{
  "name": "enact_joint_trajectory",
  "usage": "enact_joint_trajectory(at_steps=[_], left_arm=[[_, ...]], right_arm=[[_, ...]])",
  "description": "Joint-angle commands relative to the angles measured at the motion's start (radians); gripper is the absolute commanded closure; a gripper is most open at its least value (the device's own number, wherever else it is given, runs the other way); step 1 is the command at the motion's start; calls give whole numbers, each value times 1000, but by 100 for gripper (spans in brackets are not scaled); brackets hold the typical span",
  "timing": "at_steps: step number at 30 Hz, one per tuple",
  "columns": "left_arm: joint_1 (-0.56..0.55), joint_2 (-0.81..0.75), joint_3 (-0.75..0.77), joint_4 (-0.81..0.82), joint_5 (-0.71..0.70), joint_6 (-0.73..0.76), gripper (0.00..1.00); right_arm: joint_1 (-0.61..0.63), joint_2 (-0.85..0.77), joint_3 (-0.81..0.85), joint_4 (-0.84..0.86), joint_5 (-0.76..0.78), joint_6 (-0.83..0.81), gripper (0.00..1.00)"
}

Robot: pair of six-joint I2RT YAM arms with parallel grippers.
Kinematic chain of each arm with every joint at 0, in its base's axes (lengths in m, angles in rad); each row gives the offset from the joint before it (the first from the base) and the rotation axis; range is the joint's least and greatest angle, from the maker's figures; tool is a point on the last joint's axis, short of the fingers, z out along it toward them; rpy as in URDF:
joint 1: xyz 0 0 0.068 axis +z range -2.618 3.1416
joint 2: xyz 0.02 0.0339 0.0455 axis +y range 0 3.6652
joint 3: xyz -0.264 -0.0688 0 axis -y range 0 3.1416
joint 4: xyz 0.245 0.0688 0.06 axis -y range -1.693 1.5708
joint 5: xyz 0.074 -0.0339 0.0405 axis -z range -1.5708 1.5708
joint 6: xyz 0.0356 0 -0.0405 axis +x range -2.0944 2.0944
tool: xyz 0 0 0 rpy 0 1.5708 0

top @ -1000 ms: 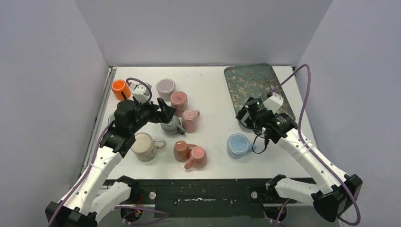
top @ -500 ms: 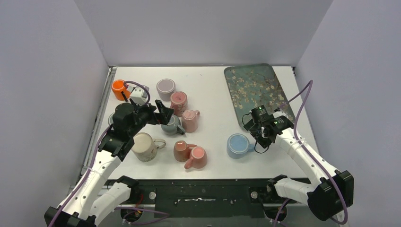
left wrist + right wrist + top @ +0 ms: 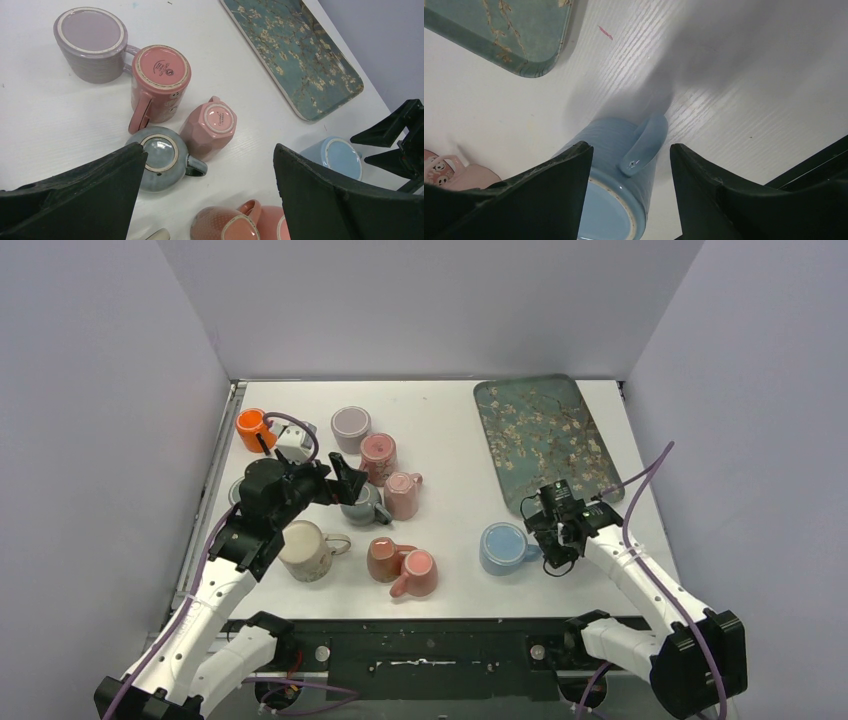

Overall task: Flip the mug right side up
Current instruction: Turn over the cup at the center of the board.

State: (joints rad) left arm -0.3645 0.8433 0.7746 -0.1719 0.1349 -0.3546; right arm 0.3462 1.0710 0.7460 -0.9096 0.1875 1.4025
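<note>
A light blue mug (image 3: 503,547) stands upside down, base up, at the table's front right, its handle (image 3: 646,142) pointing right. It also shows in the left wrist view (image 3: 337,157). My right gripper (image 3: 548,540) is open and low at the mug's right side. In the right wrist view the gripper (image 3: 630,148) has the handle between its jaws without touching it, and the mug body (image 3: 611,145) lies by the left finger. My left gripper (image 3: 345,480) is open and empty, and hovers (image 3: 210,150) over a cluster of mugs at the left.
Upside-down mugs at left: lavender (image 3: 350,425), pink (image 3: 378,453), faceted pink (image 3: 402,495), grey-blue (image 3: 358,505), salmon (image 3: 384,558). A pink mug (image 3: 418,573), a cream mug (image 3: 303,550) and an orange mug (image 3: 254,429) are there too. A floral tray (image 3: 545,430) lies back right.
My right gripper has moved from the tray's near edge toward the front and down to the blue mug's handle. The left arm has barely moved.
</note>
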Motion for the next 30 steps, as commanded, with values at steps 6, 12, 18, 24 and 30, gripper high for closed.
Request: enact_joint_trajectory(at_steps=[6, 12, 18, 24, 30], left_arm=[[1, -20, -10, 50, 11, 25, 3], [1, -22, -11, 53, 15, 22, 3], [0, -22, -19, 64, 38, 17, 3], [-1, -26, -20, 63, 39, 17, 3], [-1, -12, -20, 76, 48, 14, 3]], right_arm=[[-8, -2, -36, 87, -66, 64, 41], [-7, 25, -32, 107, -92, 63, 41], [-7, 11, -28, 135, -64, 77, 44], [4, 32, -6, 147, -49, 68, 47], [9, 40, 4, 101, -26, 94, 48]])
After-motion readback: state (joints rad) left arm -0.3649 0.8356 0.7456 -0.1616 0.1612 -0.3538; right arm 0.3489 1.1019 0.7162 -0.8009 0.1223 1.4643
